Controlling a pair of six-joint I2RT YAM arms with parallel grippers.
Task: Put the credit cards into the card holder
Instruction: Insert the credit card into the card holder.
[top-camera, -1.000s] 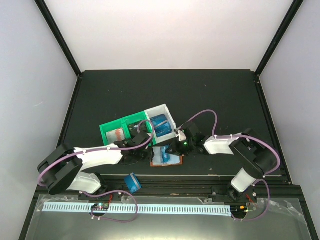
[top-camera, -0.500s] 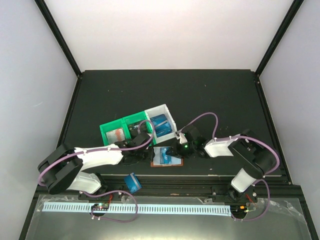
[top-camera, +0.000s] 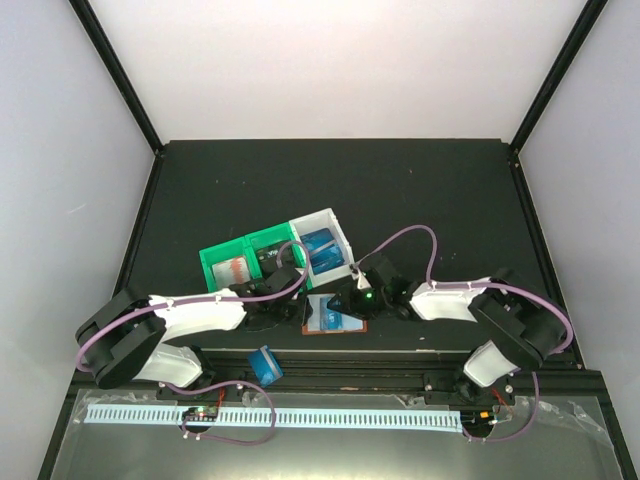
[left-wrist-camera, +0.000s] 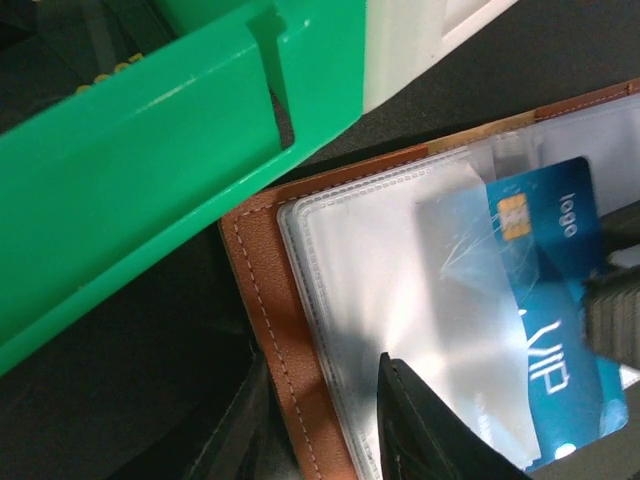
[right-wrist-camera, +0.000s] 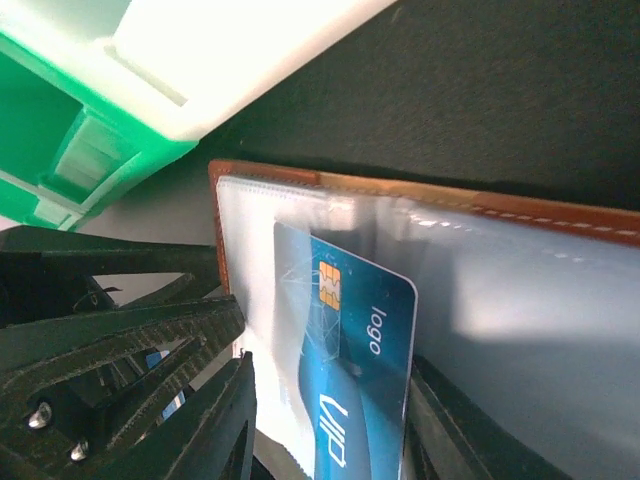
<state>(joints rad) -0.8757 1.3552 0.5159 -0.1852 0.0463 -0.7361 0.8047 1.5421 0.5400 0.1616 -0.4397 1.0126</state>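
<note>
The card holder (top-camera: 338, 331) lies open on the black table, brown leather edge (left-wrist-camera: 265, 300) and clear pockets up. A blue credit card (top-camera: 336, 318) lies on it, its left part under a clear pocket film (right-wrist-camera: 365, 400). My right gripper (top-camera: 352, 303) comes from the right and its fingers close on the card's two long edges (right-wrist-camera: 335, 365). My left gripper (top-camera: 292, 312) is at the holder's left edge, jaws apart and straddling the leather border (left-wrist-camera: 315, 375), with one finger on the clear pocket. More blue cards (top-camera: 320, 250) lie in the white bin.
A white bin (top-camera: 312, 217) and two joined green bins (top-camera: 215, 250) stand just behind the card holder, close to both grippers. One green bin holds a red-and-white card (top-camera: 232, 270). A blue object (top-camera: 266, 364) lies on the rail at the table's front edge.
My right arm has lowered and stretched out, and its gripper has shifted slightly right and forward with the blue card. The card holder has turned a little. The left arm has stayed put.
</note>
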